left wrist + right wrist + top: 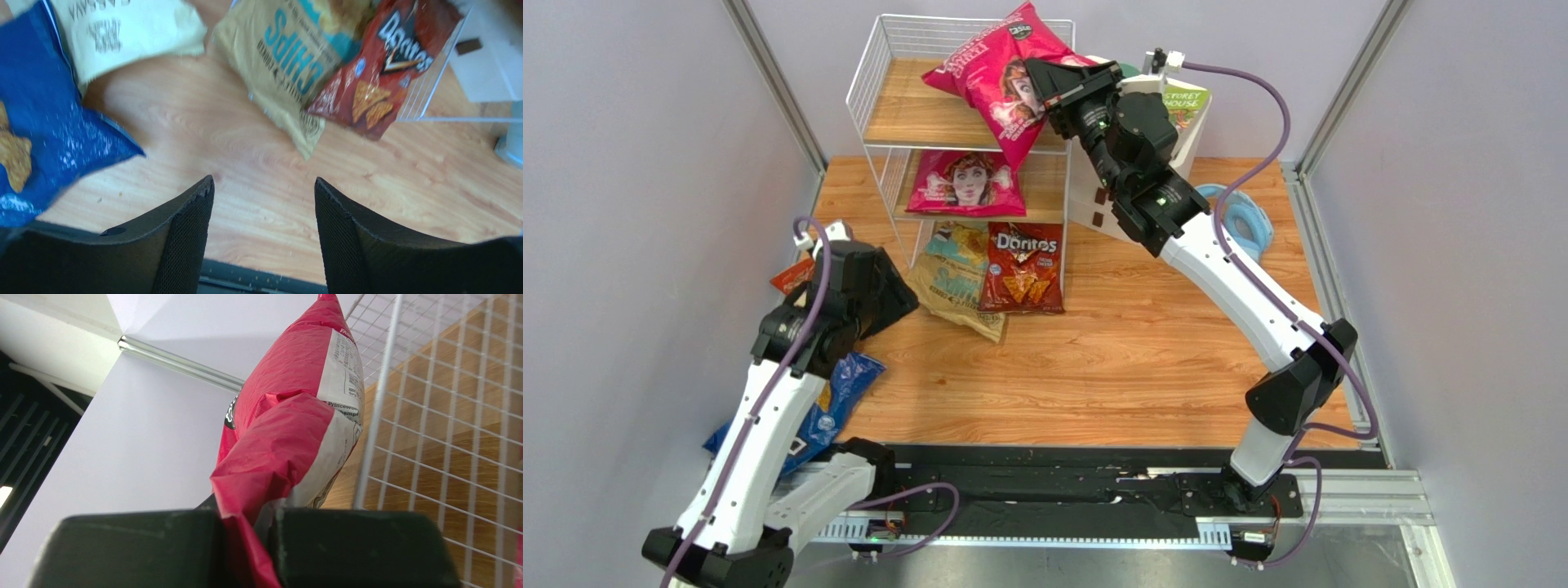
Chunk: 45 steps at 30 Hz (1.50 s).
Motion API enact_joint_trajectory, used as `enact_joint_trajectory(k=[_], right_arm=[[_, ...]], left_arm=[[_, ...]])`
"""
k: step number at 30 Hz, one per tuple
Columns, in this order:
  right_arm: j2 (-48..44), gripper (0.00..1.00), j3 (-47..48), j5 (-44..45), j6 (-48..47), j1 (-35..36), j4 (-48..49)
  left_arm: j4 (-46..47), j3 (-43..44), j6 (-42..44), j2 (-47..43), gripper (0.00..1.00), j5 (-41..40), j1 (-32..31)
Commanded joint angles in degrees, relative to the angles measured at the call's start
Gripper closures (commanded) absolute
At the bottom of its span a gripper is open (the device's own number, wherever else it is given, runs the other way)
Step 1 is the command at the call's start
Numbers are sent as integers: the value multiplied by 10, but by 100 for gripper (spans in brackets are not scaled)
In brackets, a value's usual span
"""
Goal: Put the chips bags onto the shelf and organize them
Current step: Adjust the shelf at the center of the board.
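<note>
Surface (pixel 1136 355): light wood grain | shelf (pixel 891 123) stands at far side, left of centre | tan CHIPS bag (pixel 955 284) and red Doritos bag (pixel 1024 267) at its foot, overlapping | blue Doritos bag (pixel 852 377) and orange-and-cream bag (pixel 793 275) near left edge, the latter reaching nearly to the tan bag
</note>
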Motion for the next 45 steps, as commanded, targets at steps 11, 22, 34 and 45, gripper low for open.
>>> enact_joint_trajectory(k=[11, 22, 34, 45], right_arm=[[-55, 100, -29, 95, 54, -11, -23], [-41, 100, -1, -5, 74, -92, -77], [-19, 100, 18, -66, 80, -127, -80], [25, 100, 82, -124, 115, -133, -68]], left_arm=[[66, 107, 53, 89, 26, -68, 83], [155, 184, 56, 215, 24, 7, 219], [246, 165, 21, 267, 25, 150, 229], [281, 89, 10, 250, 25, 172, 151]])
